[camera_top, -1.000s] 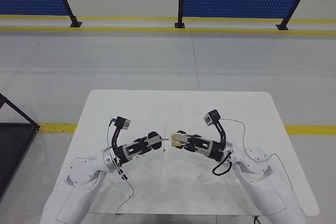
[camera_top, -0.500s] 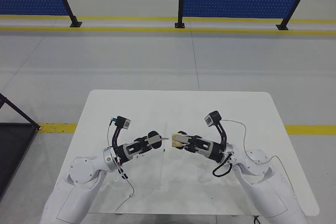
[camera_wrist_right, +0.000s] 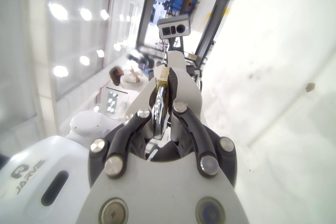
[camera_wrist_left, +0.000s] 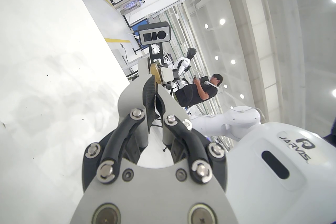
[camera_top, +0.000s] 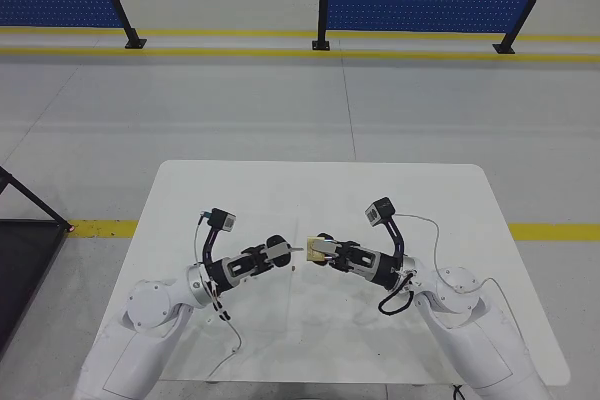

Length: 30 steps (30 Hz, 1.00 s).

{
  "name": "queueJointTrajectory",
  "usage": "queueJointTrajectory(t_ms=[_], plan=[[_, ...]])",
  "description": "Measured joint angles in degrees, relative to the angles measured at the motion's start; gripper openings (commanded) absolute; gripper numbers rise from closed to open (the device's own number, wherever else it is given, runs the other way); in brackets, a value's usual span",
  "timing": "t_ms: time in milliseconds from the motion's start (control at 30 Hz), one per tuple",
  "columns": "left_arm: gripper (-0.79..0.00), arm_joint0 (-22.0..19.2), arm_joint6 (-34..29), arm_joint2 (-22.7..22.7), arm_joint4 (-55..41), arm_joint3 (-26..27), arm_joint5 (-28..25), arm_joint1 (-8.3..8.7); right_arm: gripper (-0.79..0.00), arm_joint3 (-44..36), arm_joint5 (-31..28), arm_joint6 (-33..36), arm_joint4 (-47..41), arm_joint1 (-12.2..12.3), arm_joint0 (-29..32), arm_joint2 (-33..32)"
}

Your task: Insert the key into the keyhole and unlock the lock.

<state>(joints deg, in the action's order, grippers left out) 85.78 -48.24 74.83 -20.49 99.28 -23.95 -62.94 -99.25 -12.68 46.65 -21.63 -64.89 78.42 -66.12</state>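
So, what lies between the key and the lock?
Nothing. In the top view only bare table shows in the short gap between the key and the lock.

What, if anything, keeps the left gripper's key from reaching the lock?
Likely yes: the key in the left gripper points at the lock in the right gripper, close by, nothing between them.
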Motion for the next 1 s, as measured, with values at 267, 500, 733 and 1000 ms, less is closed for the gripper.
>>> queueJointTrajectory(t_ms=[267,500,733,1000], plan=[[-0.785,-0.1,0.0,-0.3,-0.1,-0.1,-0.1,0.06,-0.785,0.1,0.5,-0.2,0.0,0.0,0.0,0.1],[-0.785,-0.1,0.2,-0.3,0.0,-0.1,-0.3,0.13,-0.785,0.1,0.5,-0.2,0.0,0.0,0.0,0.1],[-0.785,-0.2,0.4,-0.7,0.1,-0.3,-0.5,0.14,-0.785,0.1,0.5,-0.2,0.0,0.0,0.0,0.1],[-0.785,-0.3,0.7,-1.1,0.3,-0.2,-0.6,0.17,-0.785,0.1,0.5,-0.2,0.0,0.0,0.0,0.1]])
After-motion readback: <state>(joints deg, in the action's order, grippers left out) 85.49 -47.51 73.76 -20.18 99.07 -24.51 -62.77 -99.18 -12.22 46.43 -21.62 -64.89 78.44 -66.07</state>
